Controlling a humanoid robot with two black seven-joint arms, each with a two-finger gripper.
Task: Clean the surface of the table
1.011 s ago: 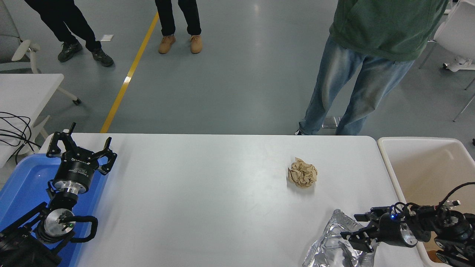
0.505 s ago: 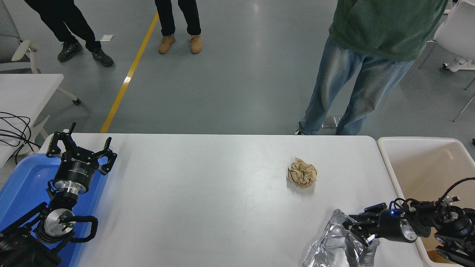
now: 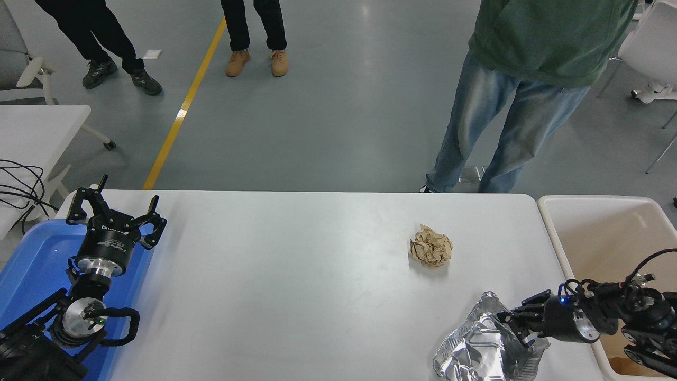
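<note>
The white table surface (image 3: 296, 275) fills the middle of the head view. A crumpled brown paper ball (image 3: 431, 246) lies on it right of centre. A crumpled silver foil bag (image 3: 481, 349) lies at the table's front right. My right gripper (image 3: 515, 323) comes in from the right edge and is shut on the foil bag's right side, holding it low over the table. My left gripper (image 3: 113, 211) is open and empty, parked at the lower left over the blue tray.
A blue tray (image 3: 31, 264) sits at the table's left end. A white bin (image 3: 608, 238) stands right of the table. A person in jeans and a green top (image 3: 508, 116) stands at the far side; two others stand further back. A smaller white table with cables (image 3: 26, 137) is at left.
My right gripper has closed on the foil bag and drawn back to the right; the bag has shifted right and changed shape. The left arm and paper ball have not moved.
</note>
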